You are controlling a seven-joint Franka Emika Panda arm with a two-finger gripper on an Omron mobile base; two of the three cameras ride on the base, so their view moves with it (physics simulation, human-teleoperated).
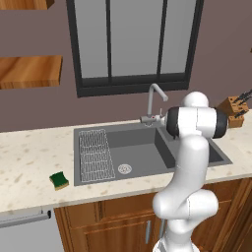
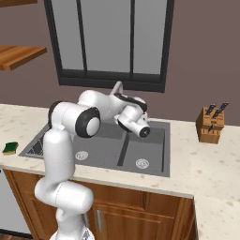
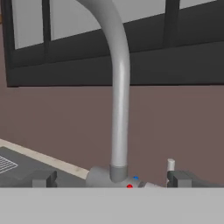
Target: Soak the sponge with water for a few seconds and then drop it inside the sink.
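The table (image 1: 29,162), pale and speckled, runs under a dark-framed window (image 1: 133,44) and carries the sink (image 1: 93,170). The sink has two basins, each with a round drain (image 1: 124,169), and a wire rack (image 1: 95,155) lies along the left basin's 9 o'clock side. The arm (image 2: 70,140) reaches over the sink toward the back wall. The faucet (image 3: 119,109) rises at the sink's 12 o'clock edge; in the hand view its grey neck stands straight ahead, with red and blue marks on its base. The hand (image 3: 111,178) is just before that base, its two fingers set wide apart on either side of it with nothing between them. A knife block (image 2: 210,124) stands on the table at 3 o'clock of the sink. The sponge (image 1: 59,180), green over yellow, lies on the table at 9 o'clock of the sink, well apart from the hand.
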